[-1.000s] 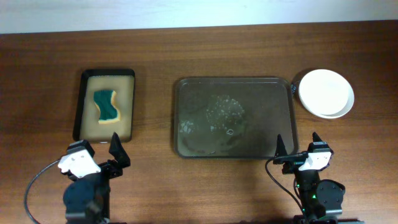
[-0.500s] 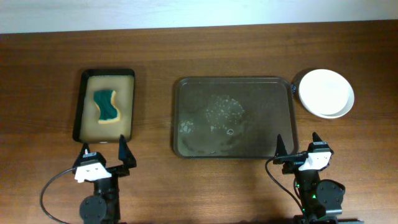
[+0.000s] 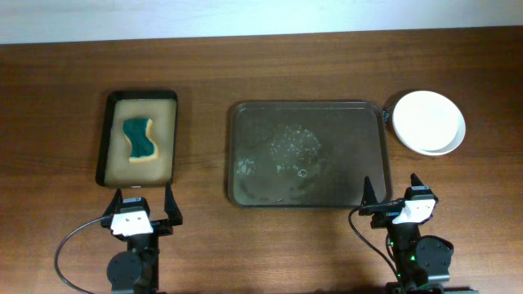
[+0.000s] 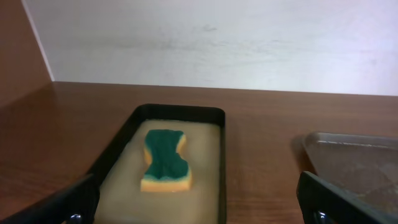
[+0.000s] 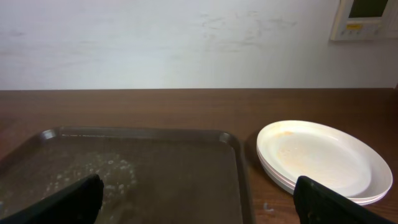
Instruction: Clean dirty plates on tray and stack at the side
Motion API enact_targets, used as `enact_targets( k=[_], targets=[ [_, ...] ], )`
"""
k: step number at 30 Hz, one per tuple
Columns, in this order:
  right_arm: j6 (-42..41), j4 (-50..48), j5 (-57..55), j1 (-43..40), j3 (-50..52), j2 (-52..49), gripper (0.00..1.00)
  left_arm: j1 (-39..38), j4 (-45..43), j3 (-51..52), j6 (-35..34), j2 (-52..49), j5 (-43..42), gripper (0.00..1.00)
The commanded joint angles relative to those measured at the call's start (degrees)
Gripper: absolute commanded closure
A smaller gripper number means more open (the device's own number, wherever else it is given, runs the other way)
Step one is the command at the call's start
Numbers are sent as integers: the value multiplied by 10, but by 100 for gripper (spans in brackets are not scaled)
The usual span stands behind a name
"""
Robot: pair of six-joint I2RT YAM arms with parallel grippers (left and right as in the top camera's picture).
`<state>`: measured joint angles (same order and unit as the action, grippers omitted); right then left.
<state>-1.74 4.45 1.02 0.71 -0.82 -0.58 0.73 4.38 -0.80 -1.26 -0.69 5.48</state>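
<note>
Your brown tray (image 3: 376, 155) lies in the middle of the table (image 3: 204, 73), its long axis running left to right and its short sides facing the two arms' flanks. Its raised rim with rounded corners marks all four edges, and the floor shows wet patches and pale specks of foam near the centre. The plates (image 3: 428, 122) sit stacked on the wood off the tray's far right corner. They are just beside the rim, and the right wrist view shows a thin strip of table between them. There you can see layered rims at the near edge of the stack and a faint yellowish smear on the top plate.

To the left, well apart from the brown tray, a black tray (image 3: 103, 147) with tan lining stands with its long axis pointing away from you. A green and yellow sponge (image 3: 140, 139) lies in it, lengthwise along that axis. A broad strip of wood runs between the two trays, and another band lies behind both, up to the wall (image 4: 217, 37).

Your left claw (image 3: 145, 196) is spread wide, sitting just short of the black tray's near edge. Your right claw (image 3: 391, 189) is also spread wide, its fingers at the brown tray's near right corner, with the plates ahead and to its right.
</note>
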Motion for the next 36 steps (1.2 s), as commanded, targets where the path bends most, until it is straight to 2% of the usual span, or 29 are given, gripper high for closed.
enact_targets(
  k=[1, 36],
  targets=[
    [-6, 1, -7, -4, 5, 4, 2, 2, 4, 3, 16, 4, -50, 1],
    [-6, 1, -7, -4, 5, 4, 2, 1, 4, 3, 15, 3, -61, 1]
  ],
)
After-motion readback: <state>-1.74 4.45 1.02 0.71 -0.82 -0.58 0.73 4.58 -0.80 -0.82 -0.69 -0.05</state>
